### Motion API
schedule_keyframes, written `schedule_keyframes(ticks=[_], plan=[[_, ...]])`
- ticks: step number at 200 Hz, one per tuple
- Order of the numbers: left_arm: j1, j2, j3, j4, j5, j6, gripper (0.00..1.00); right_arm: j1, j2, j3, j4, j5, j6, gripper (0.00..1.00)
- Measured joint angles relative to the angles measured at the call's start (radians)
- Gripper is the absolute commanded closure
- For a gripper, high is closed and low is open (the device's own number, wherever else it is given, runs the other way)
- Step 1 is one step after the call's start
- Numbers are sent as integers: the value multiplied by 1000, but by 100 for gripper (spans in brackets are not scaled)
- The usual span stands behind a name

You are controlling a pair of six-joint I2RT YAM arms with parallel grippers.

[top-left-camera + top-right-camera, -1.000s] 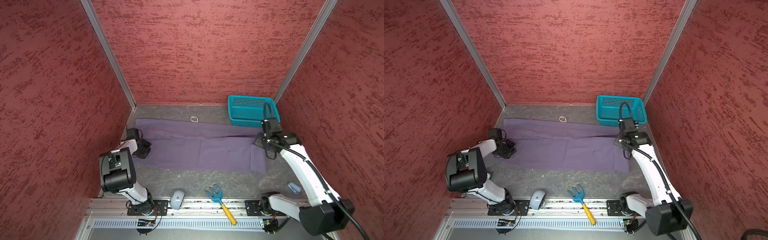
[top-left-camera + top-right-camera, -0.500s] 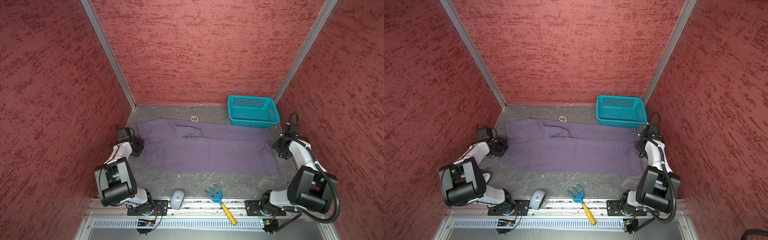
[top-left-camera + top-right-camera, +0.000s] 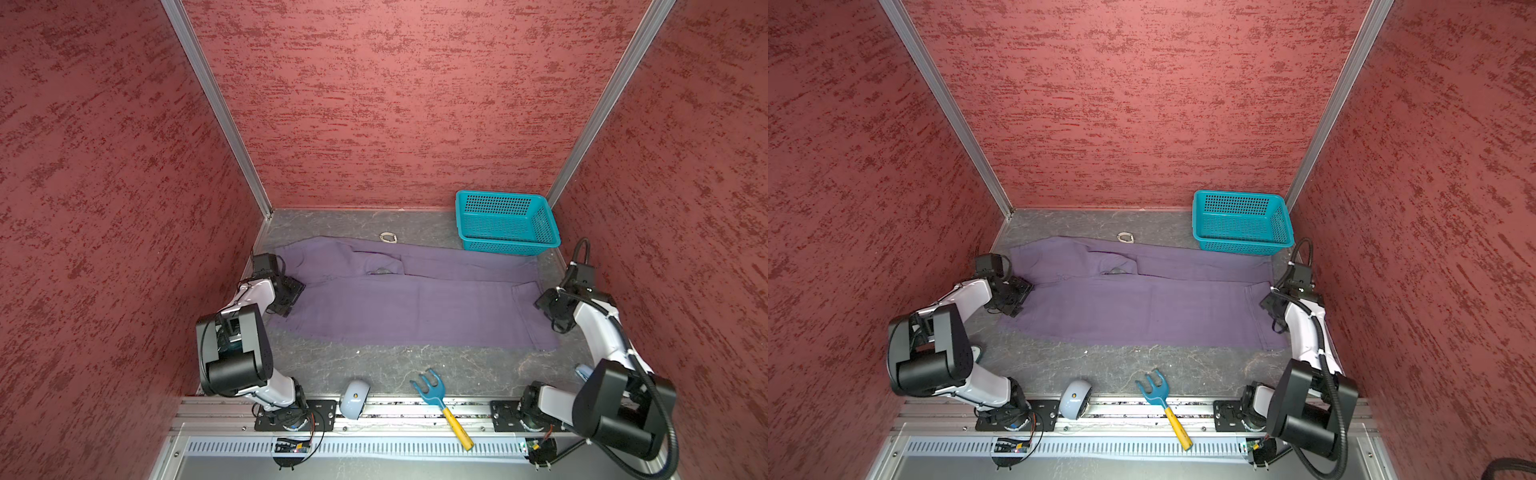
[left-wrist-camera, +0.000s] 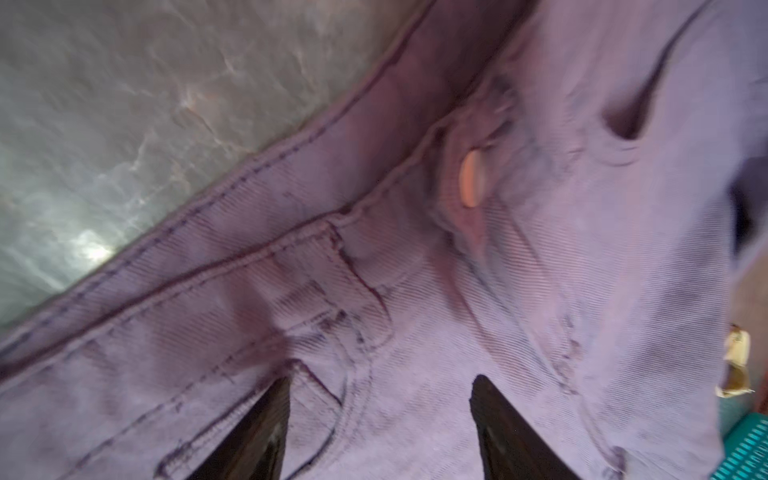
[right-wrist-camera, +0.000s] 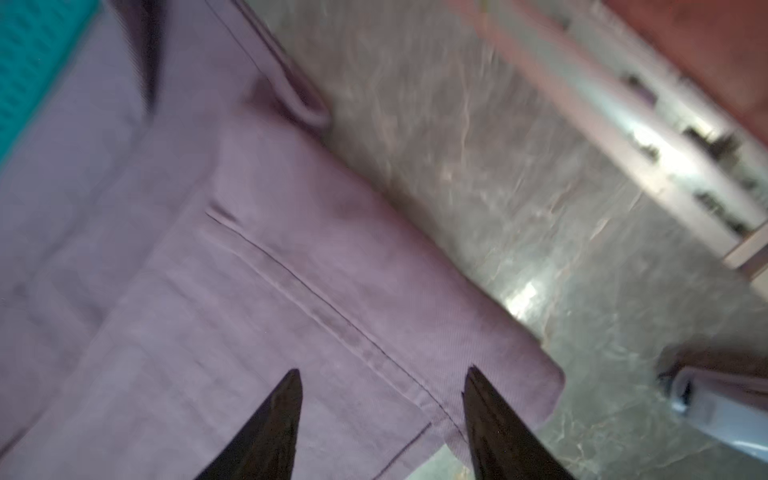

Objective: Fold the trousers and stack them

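The purple trousers [image 3: 415,307] [image 3: 1142,307] lie flat across the grey table, with the waist at the left and the leg hems at the right. My left gripper [image 3: 291,296] [image 3: 1017,296] hovers at the waist end. In the left wrist view it [image 4: 382,380] stands open over the waistband, close to the trousers' button [image 4: 471,178]. My right gripper [image 3: 546,302] [image 3: 1268,305] is at the hem end. The right wrist view shows it [image 5: 382,372] open above a leg hem [image 5: 291,270], with nothing between its fingers.
A teal basket [image 3: 507,246] [image 3: 1241,246] stands at the back right, touching the trousers' far edge. A small ring [image 3: 388,237] lies behind the cloth. Along the front edge lie a white-blue mouse [image 3: 354,400] and a blue rake with a yellow handle [image 3: 432,392]. Red walls enclose three sides.
Both grippers went from shut to open, the right one before the left. The right arm swung outward to the hem end. The trousers now lie wider and nearer the front.
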State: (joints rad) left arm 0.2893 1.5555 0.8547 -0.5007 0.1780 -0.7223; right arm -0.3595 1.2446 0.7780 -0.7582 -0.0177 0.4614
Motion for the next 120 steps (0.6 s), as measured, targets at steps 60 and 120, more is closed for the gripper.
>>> schedule_keyframes(ticks=[60, 120], plan=[[-9, 10, 0, 13, -2, -3, 34, 13, 190, -13, 79, -87, 2, 35], [58, 23, -35, 63, 38, -11, 100, 16, 304, 50, 115, -90, 13, 96]])
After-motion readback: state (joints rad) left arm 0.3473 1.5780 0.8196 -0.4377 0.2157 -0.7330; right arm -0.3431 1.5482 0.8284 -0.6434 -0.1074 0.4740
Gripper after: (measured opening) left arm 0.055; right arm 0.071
